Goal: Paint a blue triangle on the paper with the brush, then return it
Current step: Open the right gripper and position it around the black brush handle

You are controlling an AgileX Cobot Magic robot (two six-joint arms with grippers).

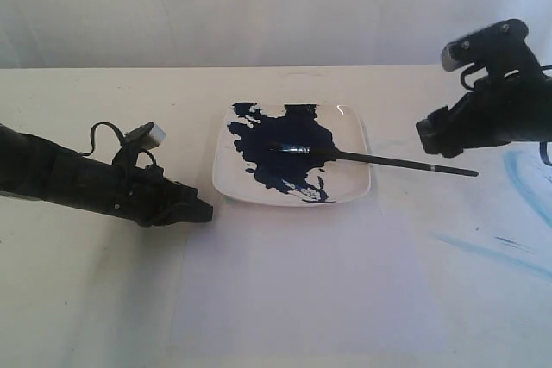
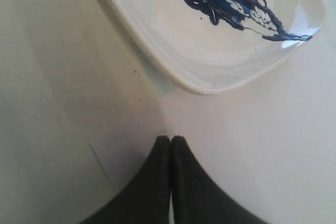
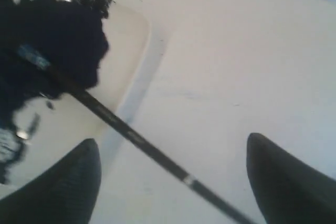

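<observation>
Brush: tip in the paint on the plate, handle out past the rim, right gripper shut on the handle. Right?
Not quite. The brush does lie with its tip in the paint on the plate, handle past the rim, but the right gripper is open: the right wrist view shows its jaws spread wide, the handle passing between them.

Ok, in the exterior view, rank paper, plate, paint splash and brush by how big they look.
1. paper, largest
2. plate
3. paint splash, inside the plate
4. brush, least area, though longer than the plate is wide
</observation>
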